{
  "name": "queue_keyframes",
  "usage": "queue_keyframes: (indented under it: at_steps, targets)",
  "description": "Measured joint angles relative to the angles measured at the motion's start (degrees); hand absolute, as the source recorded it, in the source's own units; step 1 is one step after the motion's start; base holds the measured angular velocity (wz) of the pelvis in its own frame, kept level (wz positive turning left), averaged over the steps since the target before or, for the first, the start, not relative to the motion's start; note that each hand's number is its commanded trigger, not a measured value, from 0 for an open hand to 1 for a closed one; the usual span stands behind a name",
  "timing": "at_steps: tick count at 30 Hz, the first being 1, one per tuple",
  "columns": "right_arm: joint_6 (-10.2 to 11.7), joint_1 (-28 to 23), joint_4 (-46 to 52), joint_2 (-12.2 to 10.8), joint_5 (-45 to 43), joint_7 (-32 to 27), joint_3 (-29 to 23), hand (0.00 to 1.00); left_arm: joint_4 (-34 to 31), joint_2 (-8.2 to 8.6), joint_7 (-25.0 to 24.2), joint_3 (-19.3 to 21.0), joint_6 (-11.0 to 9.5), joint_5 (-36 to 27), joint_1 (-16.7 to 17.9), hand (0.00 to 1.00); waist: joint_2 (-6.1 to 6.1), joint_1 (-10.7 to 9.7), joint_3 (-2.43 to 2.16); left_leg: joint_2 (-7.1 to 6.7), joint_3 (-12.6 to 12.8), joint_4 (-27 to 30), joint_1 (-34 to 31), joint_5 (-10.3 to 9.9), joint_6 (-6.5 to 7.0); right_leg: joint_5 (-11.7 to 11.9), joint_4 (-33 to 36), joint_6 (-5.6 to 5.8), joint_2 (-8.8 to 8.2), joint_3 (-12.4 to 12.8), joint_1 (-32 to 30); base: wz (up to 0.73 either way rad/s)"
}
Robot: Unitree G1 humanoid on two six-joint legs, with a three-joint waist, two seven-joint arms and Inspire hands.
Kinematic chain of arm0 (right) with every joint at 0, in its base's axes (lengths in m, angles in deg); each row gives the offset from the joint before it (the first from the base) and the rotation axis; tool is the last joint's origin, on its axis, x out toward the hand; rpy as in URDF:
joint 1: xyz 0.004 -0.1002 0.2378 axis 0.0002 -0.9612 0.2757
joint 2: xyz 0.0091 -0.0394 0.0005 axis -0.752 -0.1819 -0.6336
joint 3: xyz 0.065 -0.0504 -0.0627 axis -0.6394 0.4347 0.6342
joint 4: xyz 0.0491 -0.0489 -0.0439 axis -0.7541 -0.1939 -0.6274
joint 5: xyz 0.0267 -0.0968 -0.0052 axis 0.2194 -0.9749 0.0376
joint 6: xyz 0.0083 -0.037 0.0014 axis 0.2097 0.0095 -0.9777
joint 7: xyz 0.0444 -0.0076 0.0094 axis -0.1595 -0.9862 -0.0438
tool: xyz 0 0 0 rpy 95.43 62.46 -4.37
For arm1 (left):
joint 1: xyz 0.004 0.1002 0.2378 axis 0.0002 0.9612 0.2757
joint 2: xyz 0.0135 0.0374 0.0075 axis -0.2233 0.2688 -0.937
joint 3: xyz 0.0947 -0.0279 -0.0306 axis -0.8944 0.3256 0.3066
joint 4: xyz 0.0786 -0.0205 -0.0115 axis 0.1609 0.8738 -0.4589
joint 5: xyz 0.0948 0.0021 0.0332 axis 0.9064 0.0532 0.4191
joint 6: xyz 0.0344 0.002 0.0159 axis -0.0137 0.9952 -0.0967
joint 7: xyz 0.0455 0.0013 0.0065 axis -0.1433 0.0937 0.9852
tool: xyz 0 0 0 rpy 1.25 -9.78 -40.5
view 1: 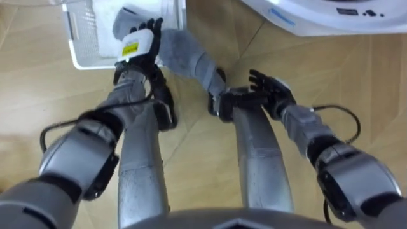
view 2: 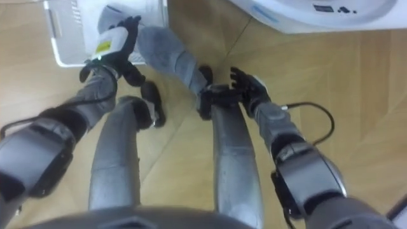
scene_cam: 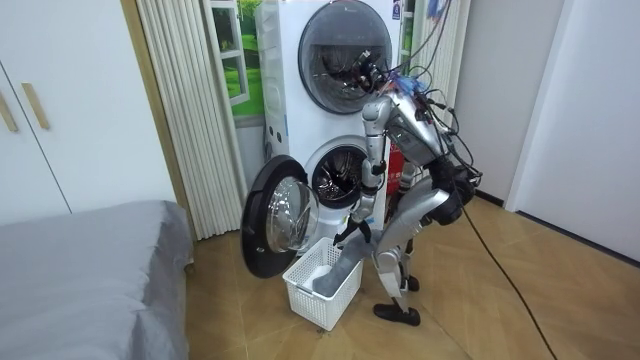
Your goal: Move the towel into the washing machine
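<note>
A grey towel hangs out of the white laundry basket and trails down to the right, toward my right foot. My left hand is over the basket's edge, its fingers open over the towel's upper end. My right hand is held beside my right knee with its fingers spread, just right of the towel's lower end and not touching it. In the room view I stand bent forward over the basket, in front of the lower washing machine's drum, whose round door is swung open.
The washing machine's white front fills the upper right of the eye views. A second machine is stacked above. White curtains and a grey bed lie to the room view's left. The floor is wood.
</note>
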Motion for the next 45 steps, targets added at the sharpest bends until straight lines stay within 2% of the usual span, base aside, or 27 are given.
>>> queue_keyframes:
  at_steps: [4,9,11,12,13,14,15,19,22,25,29,34,36,41,45]
  targets:
    - [0.1,0.2,0.1,-0.2,3.9,0.7,0.1,0.00,0.0,-0.50,1.0,-1.5,-0.1,0.8,-0.7,0.00,-0.01,-0.8,0.01,0.90,0.0,2.6,-1.7,-1.7,0.20,-1.1,1.9,0.13,0.41,0.1,-1.5,-0.10]
    - [0.0,1.1,0.0,-0.2,5.0,1.0,1.7,0.00,-0.1,-1.31,1.5,-2.8,-0.2,1.2,-1.1,0.00,-0.09,-1.0,0.05,0.98,-0.1,4.2,-2.7,-2.6,0.20,-1.9,3.4,0.25,0.48,0.1,-2.4,-0.03]
    - [0.0,1.6,0.0,-0.2,5.0,1.2,2.2,0.00,-0.1,-1.68,1.6,-3.5,-0.1,1.2,-1.2,0.00,-0.23,-0.9,0.14,1.12,-0.2,4.8,-3.3,-2.9,0.21,-2.1,3.8,0.19,0.47,0.0,-3.0,0.00]
    - [0.0,1.9,-0.1,-0.2,5.2,1.6,2.5,0.00,-0.1,-1.71,1.6,-3.7,-0.1,1.2,-1.2,0.00,-0.50,-1.0,0.36,1.14,-0.2,4.8,-3.4,-2.9,0.21,-2.1,3.9,0.17,0.47,0.0,-3.2,0.00]
    - [0.0,2.0,-0.1,-0.1,5.3,1.8,2.6,0.00,-0.1,-1.73,1.6,-4.0,-0.1,1.2,-1.3,0.09,-0.62,-1.1,0.43,1.13,-0.2,4.9,-3.6,-2.9,0.21,-2.1,4.0,0.18,0.47,0.1,-3.3,0.00]
    - [0.1,2.2,0.0,-0.1,5.6,2.3,2.8,0.00,0.0,-1.84,1.4,-4.8,-0.1,1.2,-1.5,0.83,-0.85,-1.4,0.56,1.13,-0.3,5.0,-4.1,-2.9,0.22,-2.2,4.1,0.20,0.44,0.1,-3.9,0.04]
    - [0.4,2.6,0.0,-0.2,5.8,2.7,2.8,0.00,0.0,-1.83,0.9,-4.8,-0.1,1.3,-1.7,1.00,-1.16,-1.7,0.74,1.03,-0.3,5.1,-4.6,-2.9,0.23,-2.2,4.3,0.20,0.26,0.1,-4.4,0.06]
    - [1.3,3.2,0.0,-0.2,6.1,3.5,2.7,0.00,0.0,-1.84,-2.2,-5.9,-0.1,1.1,-1.8,1.00,-1.33,-2.9,0.88,0.95,-0.2,5.8,-5.7,-3.2,0.45,-2.7,5.5,0.23,-0.24,0.0,-5.5,0.03]
    - [1.3,3.9,0.0,-0.2,6.1,4.0,2.7,0.00,-0.2,-2.01,-3.7,-7.2,-0.1,-0.3,-2.1,1.00,-1.98,-3.0,1.16,0.88,-0.2,6.2,-5.9,-3.4,0.57,-3.1,6.0,0.36,-0.38,0.2,-5.9,0.03]
    - [1.2,4.2,0.0,-0.2,6.0,4.3,2.7,0.00,-0.5,-2.93,-5.6,-7.2,0.0,-1.3,-3.8,1.00,-2.06,-3.1,1.13,0.86,-0.2,6.2,-6.1,-3.4,0.61,-3.1,5.9,0.36,-0.41,0.1,-6.0,0.00]
    - [1.2,4.2,0.0,-0.2,5.4,4.3,2.7,0.00,-1.1,-4.07,-9.0,-7.7,0.2,-2.7,-3.8,1.00,-2.17,-3.5,1.04,0.81,-0.2,5.9,-6.0,-3.4,0.62,-3.1,5.6,0.37,-0.41,0.1,-5.9,0.00]
    - [1.1,4.3,-0.1,-0.5,5.1,4.3,3.3,0.00,-1.1,-4.33,-14.3,-12.2,0.8,-4.5,-3.4,1.00,-2.31,-3.4,0.94,0.82,0.1,5.5,-5.2,-3.4,0.65,-3.1,5.4,0.38,-0.45,0.3,-5.2,0.00]
    - [1.1,4.3,-0.3,-0.8,5.1,4.2,3.8,0.00,-1.1,-4.13,-16.3,-13.9,1.1,-5.0,-2.6,1.00,-2.45,-3.4,0.84,0.82,0.6,4.9,-4.2,-3.4,0.68,-3.1,5.0,0.43,-0.50,0.6,-4.7,-0.02]
    - [1.2,4.0,-1.5,-1.2,3.9,4.2,4.3,0.00,-1.1,-1.79,-21.3,-14.9,1.4,-4.9,0.1,1.00,-2.57,-3.0,0.74,0.82,1.6,3.3,-1.6,-3.2,0.68,-3.0,4.2,0.52,-0.30,1.5,-2.9,-0.02]
    - [1.2,3.9,-3.5,-1.2,3.8,4.3,4.4,0.00,-1.1,-0.80,-22.4,-14.9,1.2,-4.9,0.8,1.00,-2.53,-2.6,0.71,0.87,1.6,2.7,-0.1,-3.1,0.58,-3.0,3.5,0.57,-0.17,1.5,-1.4,0.00]
